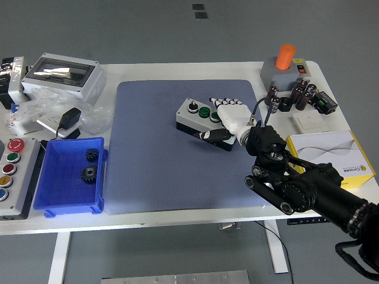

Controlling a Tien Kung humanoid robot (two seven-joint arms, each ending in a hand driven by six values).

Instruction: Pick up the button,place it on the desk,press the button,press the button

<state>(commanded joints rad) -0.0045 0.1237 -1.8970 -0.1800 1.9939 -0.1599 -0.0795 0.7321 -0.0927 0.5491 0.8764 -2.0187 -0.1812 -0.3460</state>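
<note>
Centre frame, on the blue mat point(154, 171): white button box point(198, 118) with black base, black and green buttons on top. Right hand point(232, 118) lies over its right end, white fingers spread open.

A white bench point(177, 220) carries a blue mat point(154, 177) at the frame's centre, with a button box point(198, 115) on it. At left lie a blue bin point(59, 195), a grey enclosure point(62, 74) and a button panel point(15, 177). At right sit a grey stop switch point(285, 71) and a yellow-white box point(331, 148).
</note>
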